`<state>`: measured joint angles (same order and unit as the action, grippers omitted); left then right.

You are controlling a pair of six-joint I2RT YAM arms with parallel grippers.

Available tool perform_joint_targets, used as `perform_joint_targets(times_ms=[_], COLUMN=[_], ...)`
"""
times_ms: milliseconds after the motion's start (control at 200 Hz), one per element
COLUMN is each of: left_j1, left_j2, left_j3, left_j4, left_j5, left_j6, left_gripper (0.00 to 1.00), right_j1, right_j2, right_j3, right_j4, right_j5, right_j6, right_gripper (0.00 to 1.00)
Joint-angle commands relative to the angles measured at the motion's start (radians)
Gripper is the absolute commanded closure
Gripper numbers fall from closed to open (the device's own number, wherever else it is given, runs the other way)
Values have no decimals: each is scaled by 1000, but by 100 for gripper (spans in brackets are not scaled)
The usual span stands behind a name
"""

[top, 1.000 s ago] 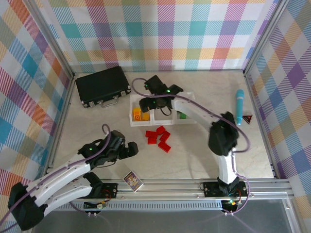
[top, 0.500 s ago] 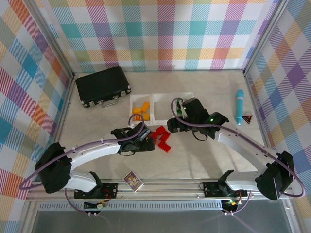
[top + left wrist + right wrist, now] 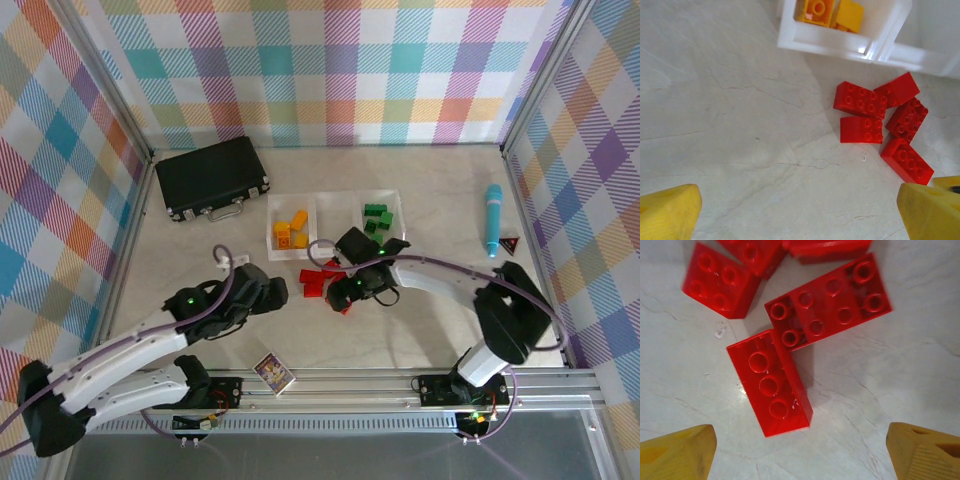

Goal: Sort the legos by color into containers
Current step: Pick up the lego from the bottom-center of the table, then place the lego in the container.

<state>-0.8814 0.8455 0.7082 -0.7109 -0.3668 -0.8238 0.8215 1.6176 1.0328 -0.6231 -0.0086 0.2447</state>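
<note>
Red legos between spread right fingers, seemingly untouched.

Five red legos lie on the pale, grey-veined marble counter. The containers have whitish rims, with yellow-orange legos in one and green legos in another. The left hand and right hand have yellow fingertips. The case near the far left corner is black. The card at the near edge seems purplish.

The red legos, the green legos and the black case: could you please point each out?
red legos (image 3: 862, 129), left wrist view, on the central brick's face.
green legos (image 3: 377, 217), top external view, middle of the pile.
black case (image 3: 212, 175), top external view, middle of its lid.
</note>
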Motion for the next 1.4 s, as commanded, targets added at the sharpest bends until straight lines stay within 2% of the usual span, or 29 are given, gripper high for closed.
perform_joint_targets(times_ms=[0,105,285,540,660,720,765,930,1035,1165,1290,1395], left_j1=[5,5,6,7,7,7,6,7,7,7,7,7], left_j2=[-95,-141,-137,-134,-138,-145,-147,-140,-144,-161,-175,-175], left_j3=[-31,-46,-55,-68,-75,-78,-83,-96,-98,-95,-101,-107], left_j4=[-74,-100,-124,-113,-122,-124,-120,-118,-120,-120,-115,-110], left_j5=[-63,-76,-84,-89,-97,-101,-102,-106,-107,-113,-107,-96], left_j6=[-10,-18,-18,-19,-24,-27,-29,-41,-43,-40,-44,-46], left_gripper=[0,0,0,0,0,0,0,0,0,0,0,0], right_j1=[21,42,75,96,100,102,103,108,107,88,-6,-97], right_j2=[48,102,185,274,286,287,285,239,170,100,94,165], right_j3=[58,93,131,180,187,192,197,220,251,340,477,635], right_j4=[-1,-16,-33,-72,-82,-97,-110,-165,-192,-215,-232,-260], right_j5=[8,36,63,70,87,97,106,128,121,133,143,141], right_j6=[-36,-36,-55,-67,-64,-62,-62,-55,-47,-33,4,19], right_gripper=[12,12,14,27,43,59,67,82,86,86,85,85])
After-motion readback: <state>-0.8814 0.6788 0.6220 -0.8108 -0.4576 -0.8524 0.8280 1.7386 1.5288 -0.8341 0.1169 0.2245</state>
